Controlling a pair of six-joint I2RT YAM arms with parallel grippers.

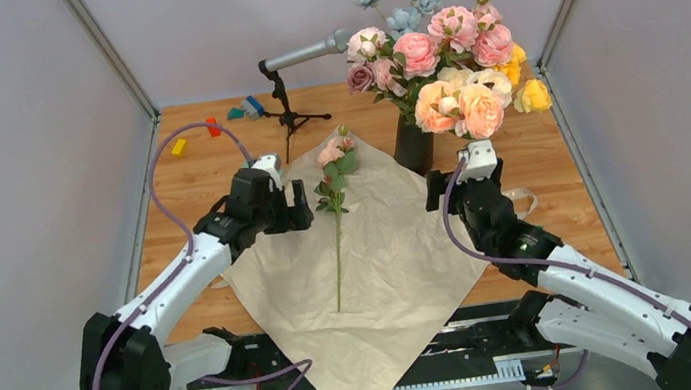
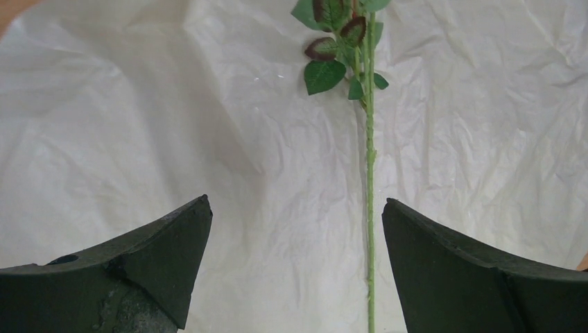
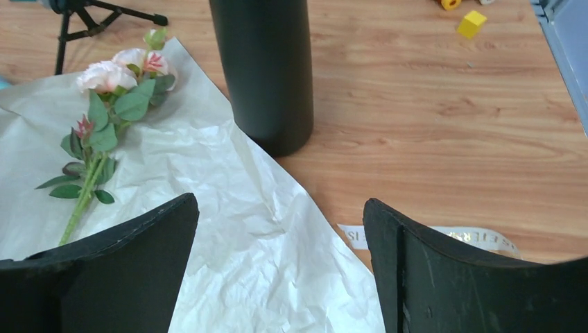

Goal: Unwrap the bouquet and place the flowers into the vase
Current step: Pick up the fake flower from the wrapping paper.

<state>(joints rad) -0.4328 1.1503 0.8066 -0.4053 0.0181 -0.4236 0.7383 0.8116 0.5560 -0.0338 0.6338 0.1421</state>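
Lying on opened paper (image 1: 402, 268) just left of the vase (image 1: 413, 146): one pink flower stem (image 1: 335, 227). Vase neck hidden by blooms (image 1: 445, 61) in it. Both released, empty: left gripper (image 2: 297, 208) by stem, right gripper (image 3: 281, 208) nr vase base. Partly hidden: ribbon (image 3: 478, 237).

My wooden table (image 1: 540, 169) carries spread wrapping paper (image 1: 390, 260) (crinkled), a black vase (image 1: 413, 149), a ribbon (image 3: 478, 238), a microphone tripod (image 1: 287, 112) and small blocks (image 1: 179, 146).

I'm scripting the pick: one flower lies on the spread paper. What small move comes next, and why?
Probably lower the left gripper and close on the stem: its jaws are open with the stem lying between them on the paper. The right gripper is open too, near the vase.
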